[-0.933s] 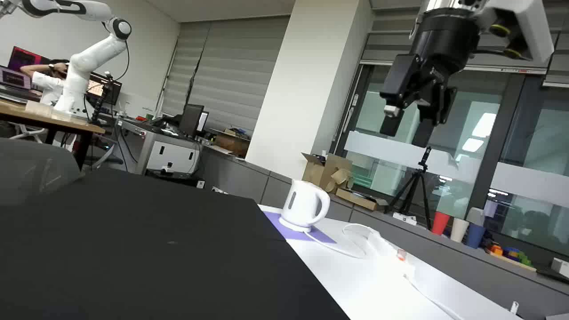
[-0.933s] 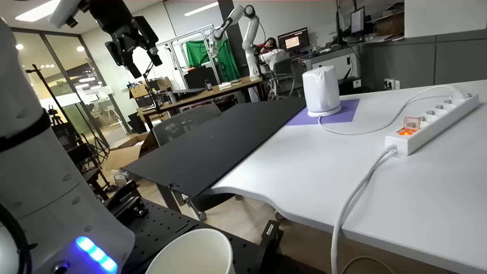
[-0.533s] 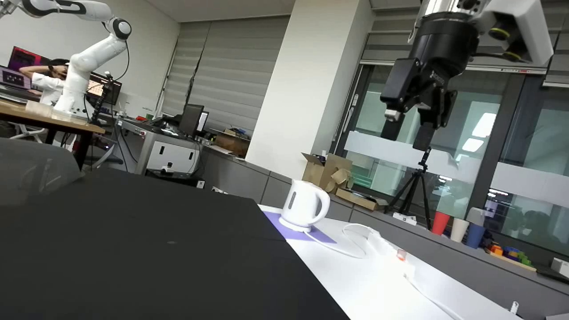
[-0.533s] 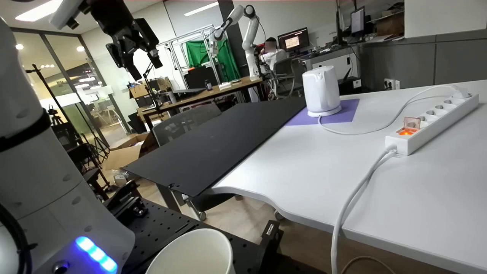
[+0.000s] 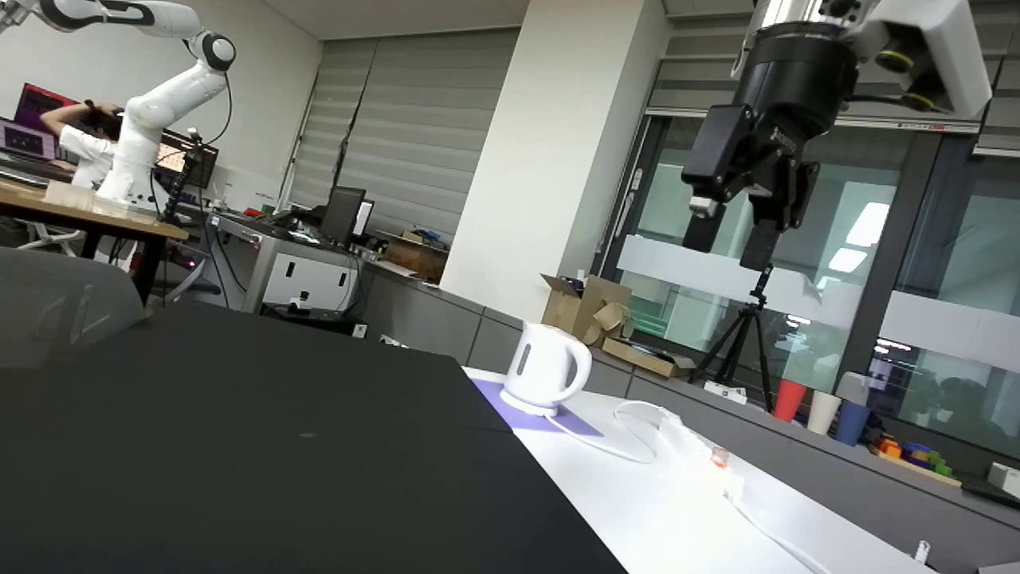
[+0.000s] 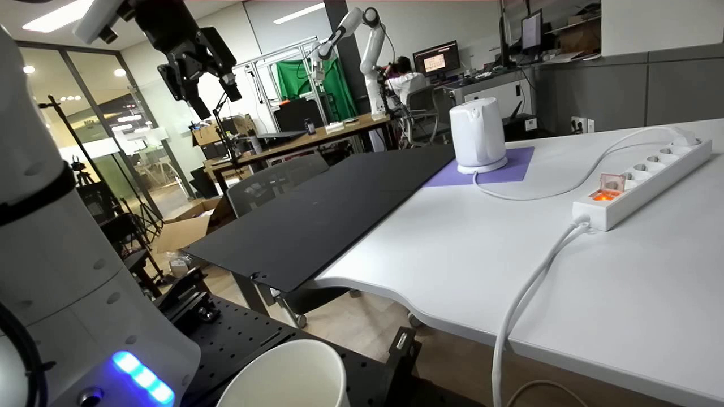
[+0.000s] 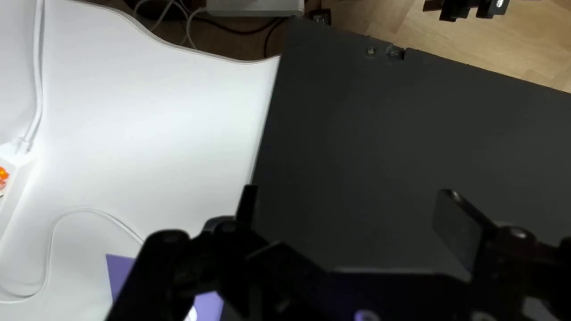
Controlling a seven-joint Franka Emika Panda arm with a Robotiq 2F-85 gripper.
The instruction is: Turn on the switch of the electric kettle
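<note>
The white electric kettle (image 5: 546, 367) stands upright on a purple sheet (image 5: 578, 422) on the white table; it shows in both exterior views (image 6: 479, 134). Its loop handle (image 5: 580, 367) shows in an exterior view. I cannot make out its switch. In the wrist view only a small white bit, possibly its base, shows at the bottom edge; my gripper hides the rest. My gripper (image 5: 729, 239) is open and empty, high in the air and apart from the kettle, also in an exterior view (image 6: 216, 102). In the wrist view its fingers (image 7: 348, 196) are wide apart above the black board.
A white power strip (image 6: 650, 183) with a lit orange switch (image 6: 604, 196) lies on the white table (image 6: 452, 249). The kettle's cord (image 6: 543, 198) runs to it. A black board (image 6: 334, 209) adjoins the table. A white cup (image 6: 288, 373) stands near the robot base.
My gripper has sunk very slightly since the earliest frames, and one fingertip shows lower in an exterior view. Over the last half second it looks still. The kettle has not moved.
</note>
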